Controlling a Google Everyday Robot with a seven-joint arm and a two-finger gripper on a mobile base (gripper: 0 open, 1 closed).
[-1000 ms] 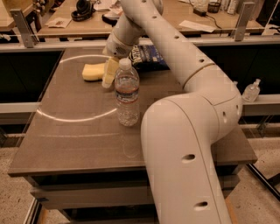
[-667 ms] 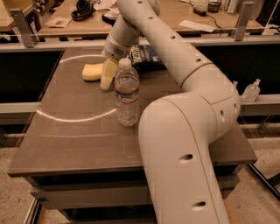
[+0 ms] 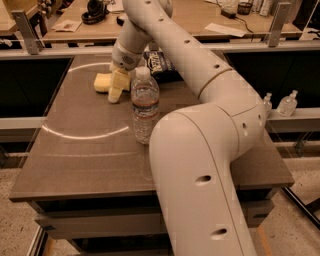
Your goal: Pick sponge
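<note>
In the one camera view, my arm rises from the near right, bends at a broad elbow, and reaches back toward 11 o'clock over the counter (image 3: 90, 160). My pincer (image 3: 116, 89) hangs at the end of it, its pale yellow tip pointing down at the far left part of the brown surface. Whether it is released or clenched I cannot tell, since from this side its own bulk hides how it stands.

The sponge (image 3: 102, 82) lies flat on the counter at the pincer's 9 o'clock. It is either touching the tip or so close that I see no gap. It is much the same pale yellow as the tip, so the line between them is hard to make out.

A clear water bottle (image 3: 145, 107) stands upright with its cap on at the pincer's 4 o'clock, near it but apart. From the bottle, the sponge sits at 10 o'clock. A dark snack bag (image 3: 159, 62) lies at the bottle's 12 o'clock, partly hidden behind my arm. A thin pale arc (image 3: 82, 134) curves across the counter at the bottle's 8 o'clock.

Beyond the far edge runs a grey rail (image 3: 60, 51), and behind it is a wooden desk (image 3: 200, 15). On the desk are dark headphones (image 3: 95, 10) at the sponge's 12 o'clock and a sheet of paper (image 3: 225, 29) at the bottle's 1 o'clock. At the bottle's 3 o'clock, well apart from it, two small clear pump bottles (image 3: 287, 104) stand on a ledge off the counter's right side.
</note>
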